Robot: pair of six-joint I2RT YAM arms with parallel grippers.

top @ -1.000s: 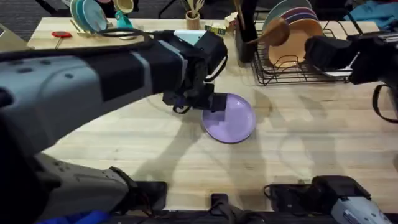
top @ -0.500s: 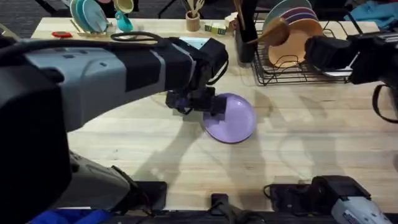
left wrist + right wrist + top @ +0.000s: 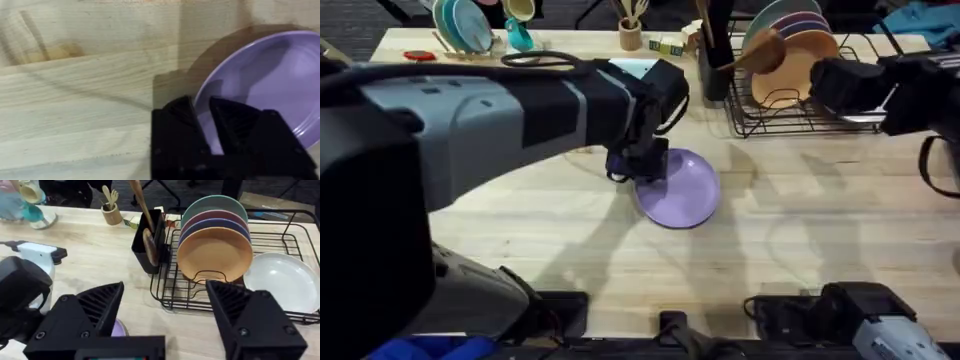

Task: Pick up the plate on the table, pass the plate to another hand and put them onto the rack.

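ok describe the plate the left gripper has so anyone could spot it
On the wooden table, look near the middle, in front of the black rack. The plate is there, its edge gripped by the left gripper. It is lavender and out on the table; the others stand in the rack.

The left arm (image 3: 470,110) is a chunky thing: big grey links with black joint sections, and a thin black cable looping over the top near the wrist. Its gripper (image 3: 202,112) has two black, wedge-shaped fingers (image 3: 182,112) on a blocky black body. The right arm (image 3: 890,90) is mostly dark, with rounded black housings. The right gripper (image 3: 165,305) has wide black fingers (image 3: 95,305) with ribbed, grooved inner faces and small screws near the base. The bases at the table's near edge are black with grey covers.
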